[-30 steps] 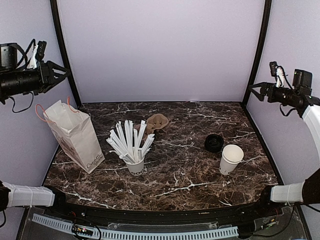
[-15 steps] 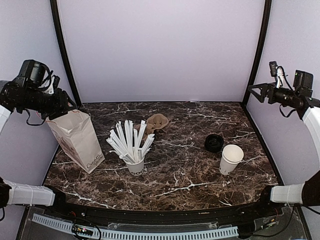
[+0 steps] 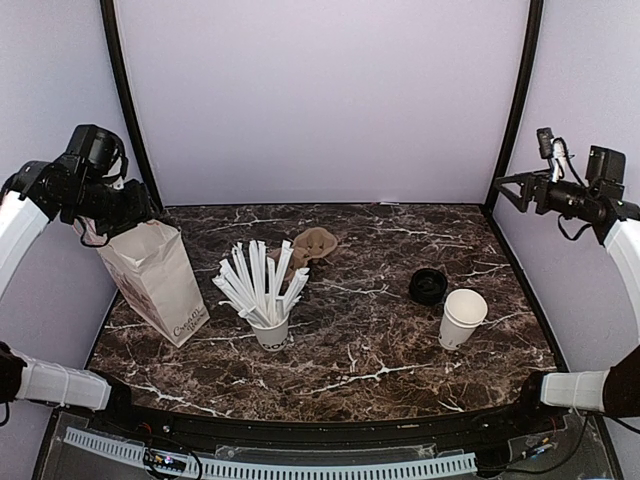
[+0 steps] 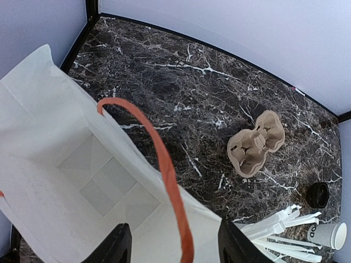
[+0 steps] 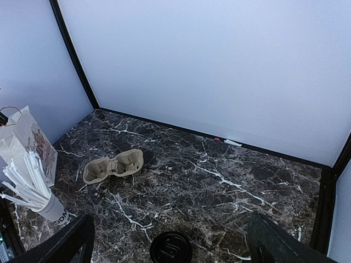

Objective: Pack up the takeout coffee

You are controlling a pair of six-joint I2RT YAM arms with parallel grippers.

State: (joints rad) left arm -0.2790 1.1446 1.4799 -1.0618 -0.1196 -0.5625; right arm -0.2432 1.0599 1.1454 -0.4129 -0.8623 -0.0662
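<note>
Having dropped, left tool (image 3: 138, 211) hovers over bag (image 3: 160, 280).

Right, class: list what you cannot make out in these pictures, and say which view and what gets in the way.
- Inside of the white cup: too small in the top view to tell what it holds, and it is outside the right wrist view.
- Black lid: in the right wrist view, its near part is cut off by the bottom edge.
- Print on the paper bag: too small to read in the top view.
</note>
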